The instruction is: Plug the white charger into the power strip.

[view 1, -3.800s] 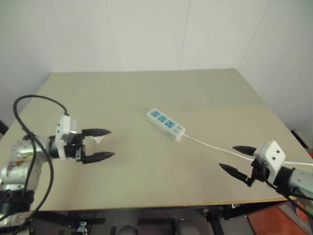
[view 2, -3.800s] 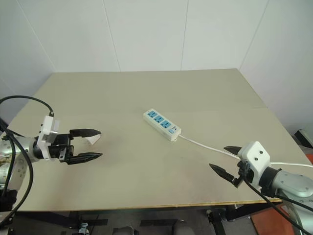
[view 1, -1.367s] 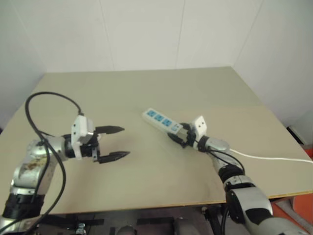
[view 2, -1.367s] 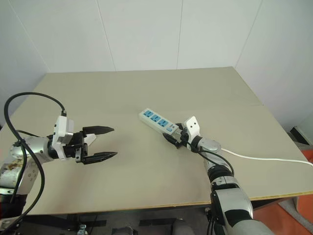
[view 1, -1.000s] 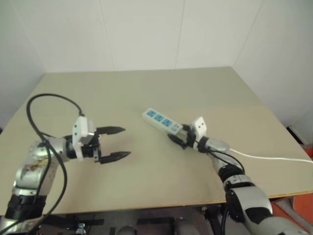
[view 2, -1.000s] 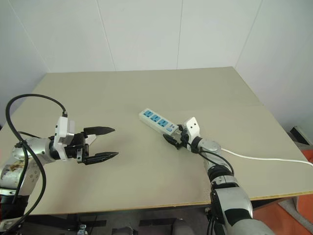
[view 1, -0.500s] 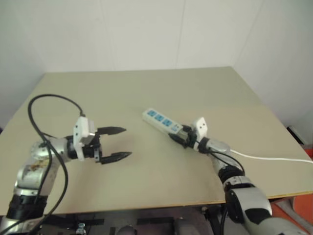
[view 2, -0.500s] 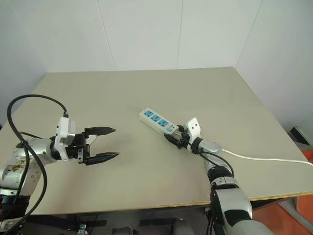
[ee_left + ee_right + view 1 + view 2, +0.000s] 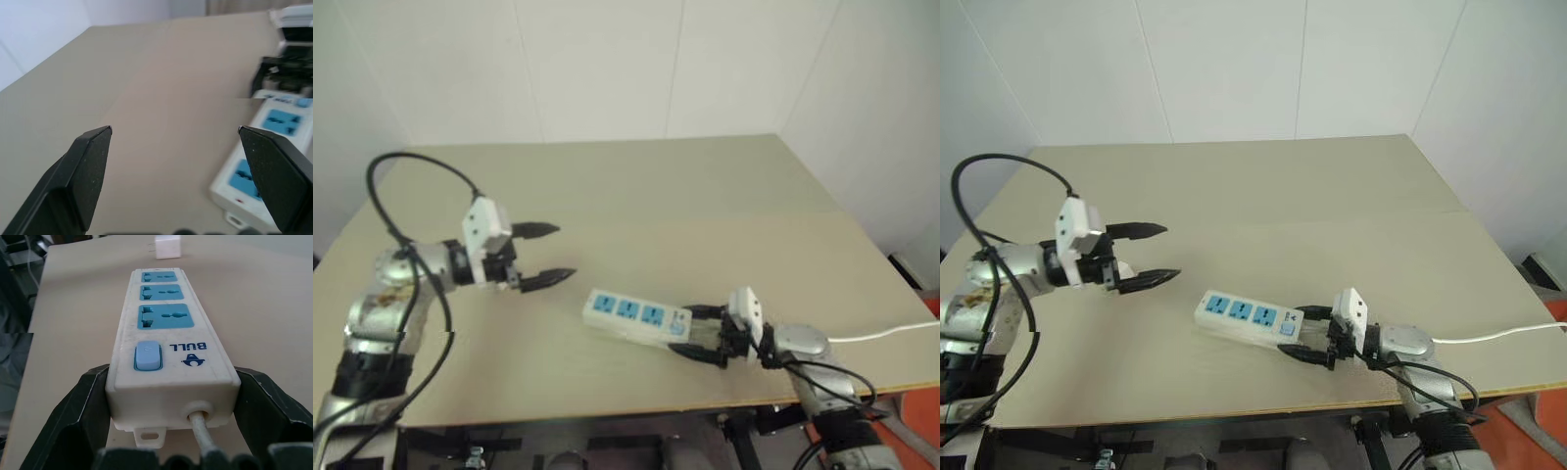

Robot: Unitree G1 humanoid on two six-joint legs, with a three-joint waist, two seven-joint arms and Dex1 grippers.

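The power strip [image 9: 636, 315], a long white bar with three blue sockets, lies near the table's front edge. My right gripper [image 9: 686, 331] is shut on its cord end, one black finger pressed against each side, as the right wrist view shows [image 9: 171, 369]. The white charger [image 9: 167, 246] is a small box that lies on the table beyond the strip's far end. My left gripper [image 9: 566, 252] hovers open above the table, left of the strip. Nothing sits between its fingers [image 9: 93, 161], and the strip [image 9: 261, 152] lies off to one side of them.
The beige table [image 9: 724, 196] stretches bare behind the strip. The strip's thin white cord [image 9: 891, 333] runs off over the right edge. A black cable [image 9: 406, 162] loops above my left arm. White walls close the back and right.
My right gripper has dragged the power strip from the table's middle to near the front edge. My left gripper has risen and moved a little forward, still open.
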